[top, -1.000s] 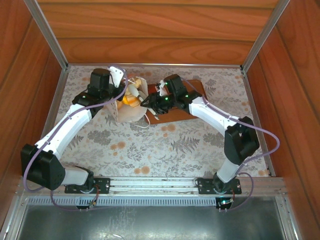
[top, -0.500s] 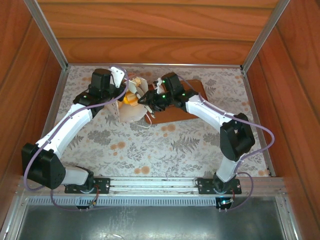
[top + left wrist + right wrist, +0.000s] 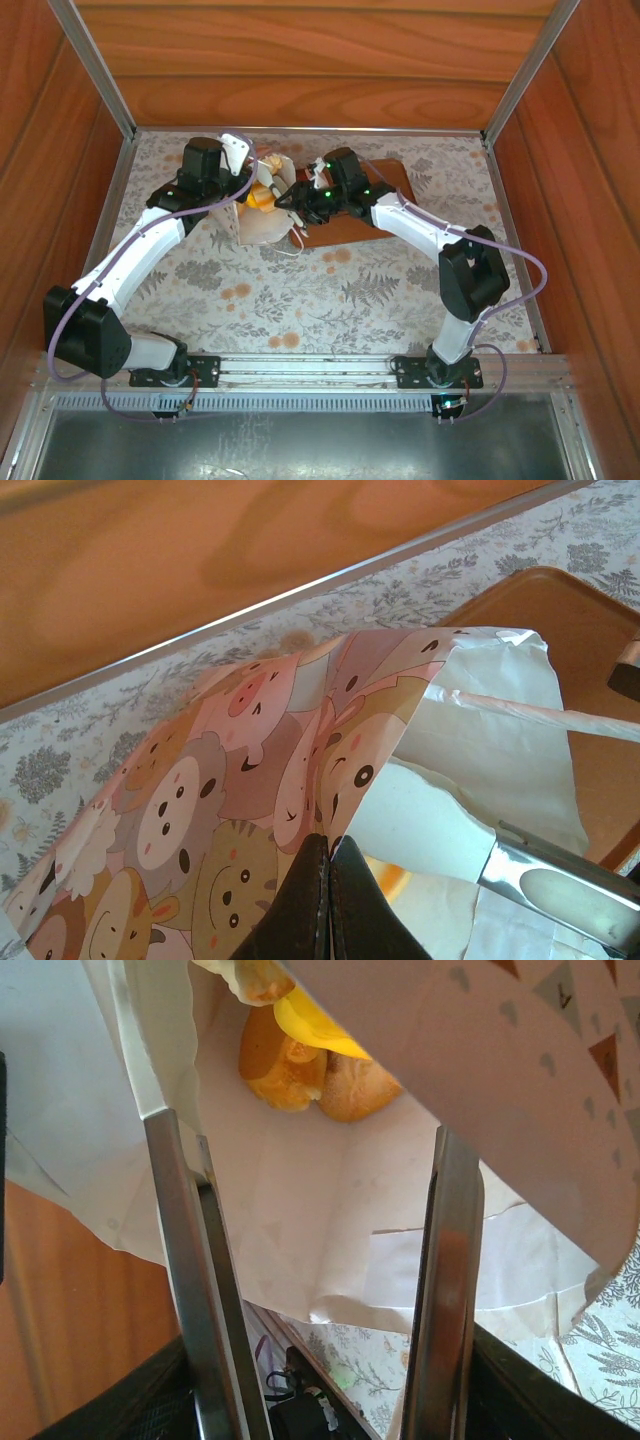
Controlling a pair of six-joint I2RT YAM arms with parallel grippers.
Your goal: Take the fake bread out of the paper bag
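Nearest the arm bases the tabletop (image 3: 300, 290) in front of the paper bag (image 3: 258, 222) has nothing relevant on it. Left pincer (image 3: 328, 845) clamped shut on the bag's rim on its left side, pinching the printed paper, same hold as a second ago, so the mouth stays propped. Right pincer (image 3: 300, 1130) has barely moved since a second ago: its tips are in the bag's mouth, top view puts them right at the opening (image 3: 290, 198). Jaws have spread a little, standing open with nothing between them, both fingers (image 3: 175, 1240) straddling white bag wall. Deeper in, at the far end of the bag's inside, the fake bread (image 3: 300, 1070): a couple of golden-orange rolls with a yellow piece lying on them, all still inside the bag, none out yet. My read: approach is done, next is reach further in and close on the nearest roll; risk is snagging bag paper with the bread
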